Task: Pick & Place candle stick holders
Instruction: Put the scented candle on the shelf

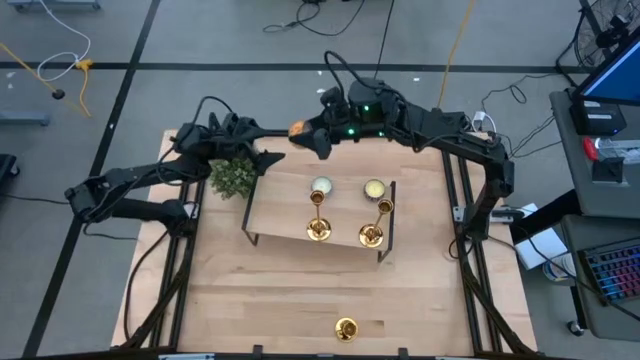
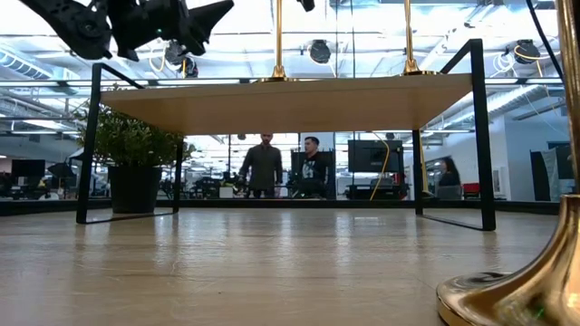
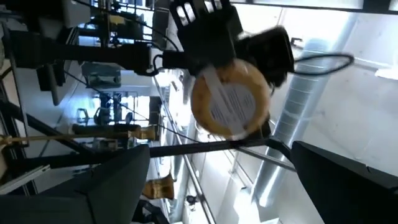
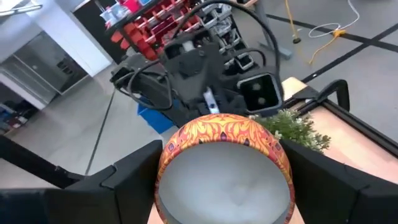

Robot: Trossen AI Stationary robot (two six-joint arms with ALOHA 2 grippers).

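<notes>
Grippers both sit at the table's far edge. Your left gripper (image 1: 262, 158) hangs wide open and empty beside the plant (image 1: 234, 176). Your right gripper (image 1: 308, 138) clamps an orange patterned candle tin (image 4: 225, 167). Two candle stick holders (image 1: 318, 228) stand upright on the shelf (image 1: 275, 200); the third holder (image 1: 346, 328) stands alone at the near edge, well apart from both, and neither arm looks clearly nearer.

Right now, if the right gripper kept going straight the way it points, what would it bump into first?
Probably the left gripper: the right gripper, holding an orange patterned candle tin, points at it, though how far apart they are is unclear.
</notes>
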